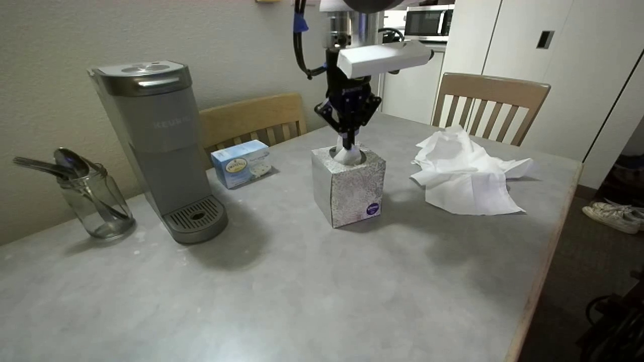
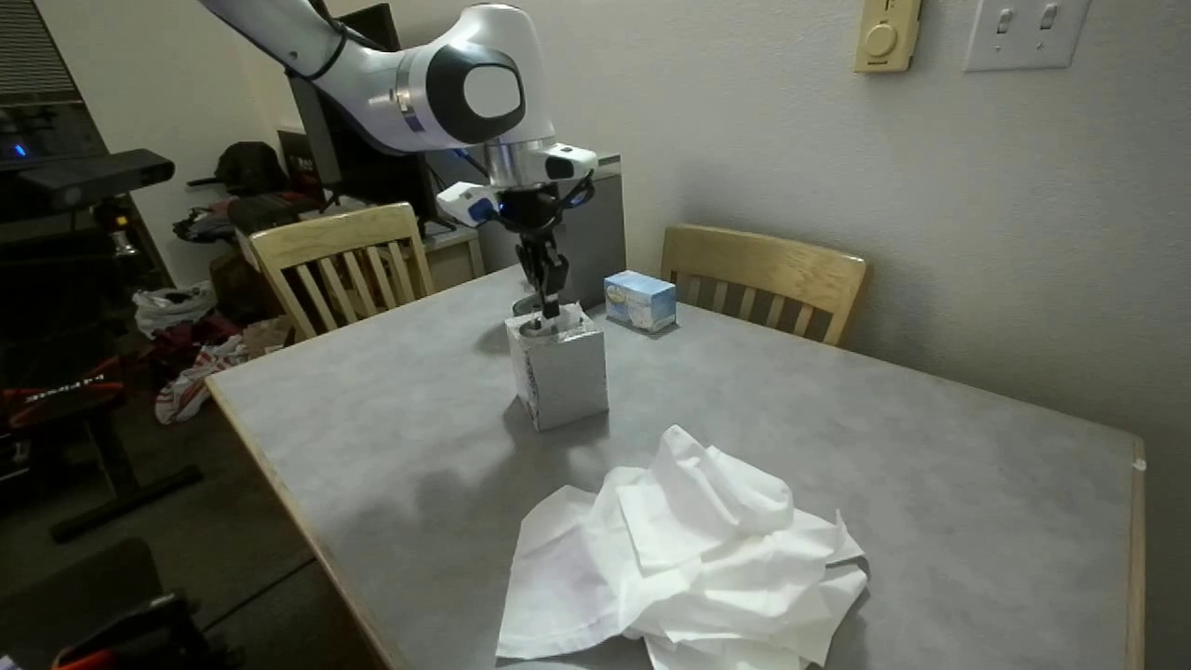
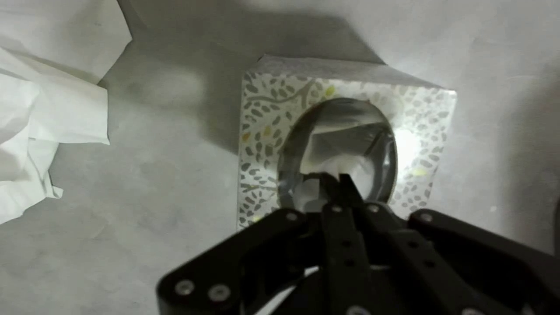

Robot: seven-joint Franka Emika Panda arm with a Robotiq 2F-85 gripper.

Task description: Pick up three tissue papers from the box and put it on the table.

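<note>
Looks to be pinching tissue (image 1: pixel 348 157) in tight-closed fingers (image 1: pixel 348 144), right at top of box (image 1: pixel 348 187) on worktop (image 1: pixel 302 281). Pull nice and slow, straight up, to avoid tipping box, then drop by crumpled tissues (image 1: pixel 463 176).

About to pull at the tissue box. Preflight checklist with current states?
1. Grip: gripper shut on protruding tissue. Ok, tissue looks pinched.
2. Single sheet: only one tissue in the grip. Cannot tell.
3. Box stance: tissue box upright on the table. Ok.
4. Release: protruding tissue free of the tissue box. Not ok, not pulled out yet.
5. Clearance: Twinings tea box and Keurig coffee maker both apart from the tissue box. Ok.
6. Count: number of crumpled tissues on the table. Cannot tell, sheets overlap.
</note>
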